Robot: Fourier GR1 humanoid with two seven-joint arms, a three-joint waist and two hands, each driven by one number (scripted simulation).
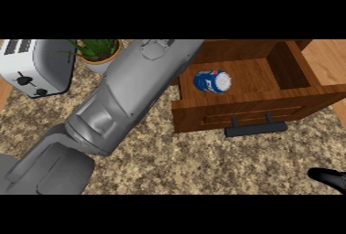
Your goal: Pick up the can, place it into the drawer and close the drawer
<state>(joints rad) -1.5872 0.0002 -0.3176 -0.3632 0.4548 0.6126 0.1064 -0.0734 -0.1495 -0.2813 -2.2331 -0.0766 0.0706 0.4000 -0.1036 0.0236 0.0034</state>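
The can [213,81] already lies on its side inside the open drawer [256,107], blue and white, so the placing looks done and the closing is left. The left forearm [128,96] stretches up past the drawer's left edge; its hand is out of sight. Only a bit of the right hand [330,177] shows, well below the can, fingers unreadable. Next, I'd say, comes a push on the drawer's dark handle [255,128].

Kitchen: toaster [34,66], granite counter [175,160].
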